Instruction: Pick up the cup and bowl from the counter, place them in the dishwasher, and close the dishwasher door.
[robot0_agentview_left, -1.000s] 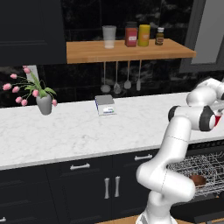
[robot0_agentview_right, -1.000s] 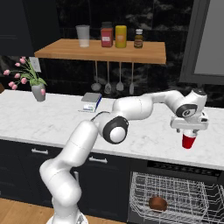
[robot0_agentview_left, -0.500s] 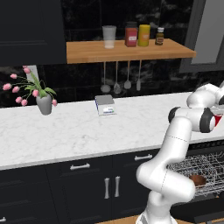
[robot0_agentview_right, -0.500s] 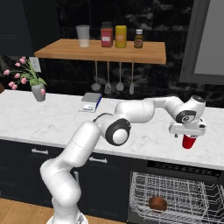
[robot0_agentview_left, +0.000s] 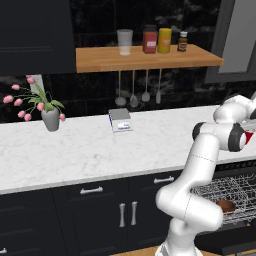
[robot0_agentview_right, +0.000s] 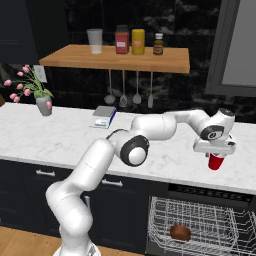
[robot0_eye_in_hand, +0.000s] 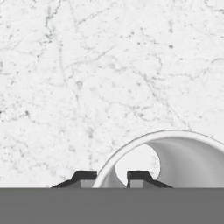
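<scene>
Red cup's rim between the gripper's closing fingers at the counter's far right end.

The gripper (robot0_agentview_right: 215, 151) has its jaws narrowed on the rim of the cup (robot0_agentview_right: 216, 161), one fingertip (robot0_eye_in_hand: 139, 176) inside the white wall and one outside, over the marble counter (robot0_agentview_right: 60, 135). Below, the dishwasher (robot0_agentview_right: 200, 227) rack sits open with the bowl (robot0_agentview_right: 180, 232) in it. Vase of pink flowers (robot0_agentview_right: 42, 102), a small scale (robot0_agentview_right: 103, 116) and hanging utensils (robot0_agentview_right: 130, 90) sit well off to the left, nothing blocking.
</scene>
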